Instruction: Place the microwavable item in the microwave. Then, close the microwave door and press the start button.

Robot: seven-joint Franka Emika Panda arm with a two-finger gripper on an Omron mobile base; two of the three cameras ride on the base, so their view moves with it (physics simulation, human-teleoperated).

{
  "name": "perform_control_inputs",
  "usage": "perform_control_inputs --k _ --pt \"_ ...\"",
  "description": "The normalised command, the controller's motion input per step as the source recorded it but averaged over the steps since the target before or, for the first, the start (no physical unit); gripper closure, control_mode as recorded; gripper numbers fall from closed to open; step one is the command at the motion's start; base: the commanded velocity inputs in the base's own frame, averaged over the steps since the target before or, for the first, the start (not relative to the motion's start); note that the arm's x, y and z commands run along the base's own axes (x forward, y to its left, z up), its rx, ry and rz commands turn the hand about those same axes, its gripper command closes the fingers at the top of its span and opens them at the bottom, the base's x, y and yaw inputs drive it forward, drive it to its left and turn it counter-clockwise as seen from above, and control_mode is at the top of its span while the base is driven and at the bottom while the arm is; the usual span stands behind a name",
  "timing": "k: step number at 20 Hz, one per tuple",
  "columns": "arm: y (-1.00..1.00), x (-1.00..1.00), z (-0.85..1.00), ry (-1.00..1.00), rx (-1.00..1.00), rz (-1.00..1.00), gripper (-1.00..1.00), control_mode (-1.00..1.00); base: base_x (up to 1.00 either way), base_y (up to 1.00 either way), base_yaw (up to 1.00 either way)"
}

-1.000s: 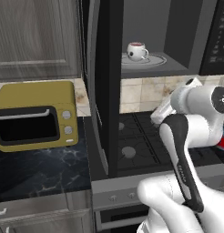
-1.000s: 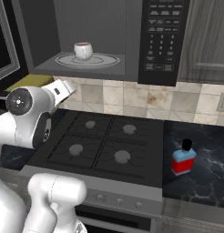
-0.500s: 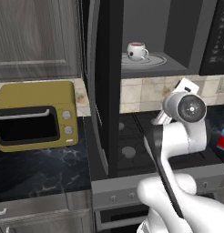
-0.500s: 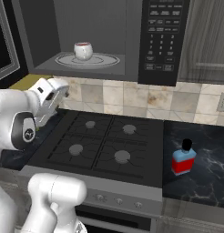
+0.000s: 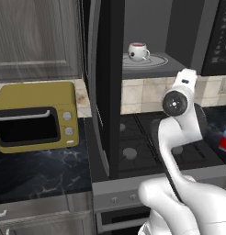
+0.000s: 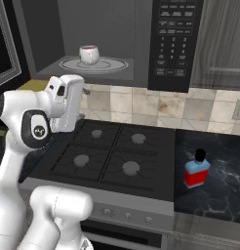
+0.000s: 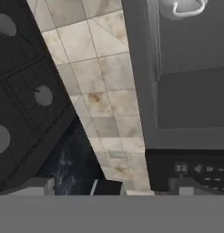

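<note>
Fingers [image 7: 109,184] spread wide (holding nothing); one mug [image 5: 138,51] on one microwave [image 6: 100,29] turntable.

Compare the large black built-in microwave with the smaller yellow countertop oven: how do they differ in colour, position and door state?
The black built-in microwave is mounted above the stove; the yellow countertop oven sits on the dark counter. The microwave's door stands swung open, showing a white mug on its turntable; the oven's door is shut. Both have dark windows and controls on the right.
</note>
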Motion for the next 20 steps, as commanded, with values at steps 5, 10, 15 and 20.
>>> perform_control_inputs --k 5,10,15,20 --pt "-0.39 0.0 -0.44 -0.04 -0.32 -0.05 -1.0 -1.0 0.0 0.0 0.0" --pt "-0.12 -0.41 -0.73 -0.2 -0.31 -0.06 -1.0 -1.0 0.0 0.0 0.0" --pt "0.0 -0.5 -0.58 -0.24 -0.34 -0.06 -1.0 -1.0 0.0 0.0 0.0" --pt "0.21 -0.2 -0.38 -0.1 -0.37 -0.11 -1.0 -1.0 0.0 0.0 0.0"
